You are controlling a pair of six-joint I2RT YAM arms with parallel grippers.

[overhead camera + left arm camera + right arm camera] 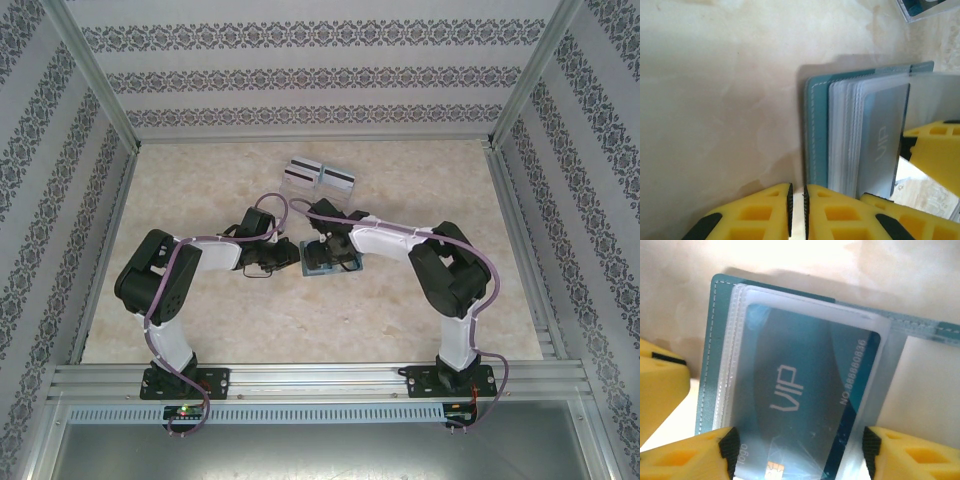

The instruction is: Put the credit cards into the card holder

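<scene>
From above we see the left arm (165,290) reaching in from 7 o'clock over the pale worktop (200,180), with the left jaws lying at 9 o'clock of the holder (340,266), which sits open near the worktop's middle. In the left wrist view those jaws are drawn almost together, with a thin slit between them. Their tips are just beside the near edge of the teal cover (816,135). Nothing shows in the slit, and we cannot tell whether the tips touch the cover. Inside the cover lies a stack of clear sleeves (842,135). At 12 o'clock of the holder, well apart from it, stands a clear tray (302,186) with white, black-striped cards (335,180). In the right wrist view a blue card (800,390) marked VIP lies mostly under the top sleeve, its chip end toward 6 o'clock. The right jaws are partly open, with one of the pads (729,445) at each long edge of the card. We cannot tell whether they squeeze it. The right arm (455,280) comes in from 5 o'clock.
</scene>
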